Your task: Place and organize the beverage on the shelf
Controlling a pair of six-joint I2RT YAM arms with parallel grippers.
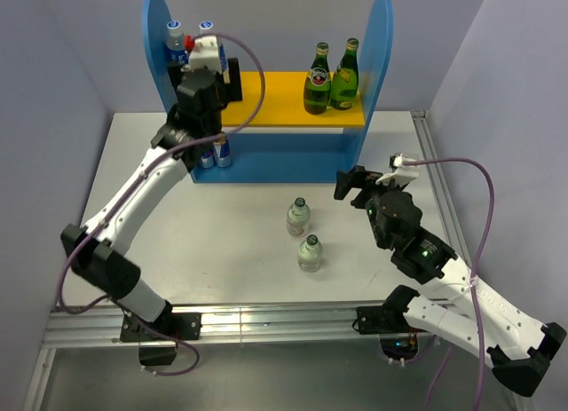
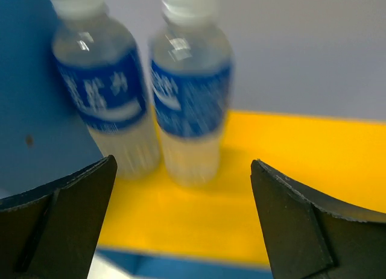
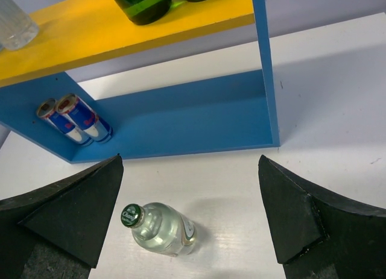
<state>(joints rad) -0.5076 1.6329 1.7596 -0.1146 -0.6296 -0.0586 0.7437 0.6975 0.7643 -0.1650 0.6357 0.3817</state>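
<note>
The shelf has blue round-topped side panels and a yellow upper board. Two blue-labelled water bottles stand at the board's left end, and they also show in the left wrist view. My left gripper is open and empty just in front of them, not touching. Two green glass bottles stand at the board's right end. Two clear green-capped bottles stand on the table. My right gripper is open and empty above the table, with one clear bottle below it.
Two red-and-blue cans stand at the left of the shelf's blue lower level, and they also show in the right wrist view. Grey walls close in the white table on three sides. A metal rail runs along the near edge.
</note>
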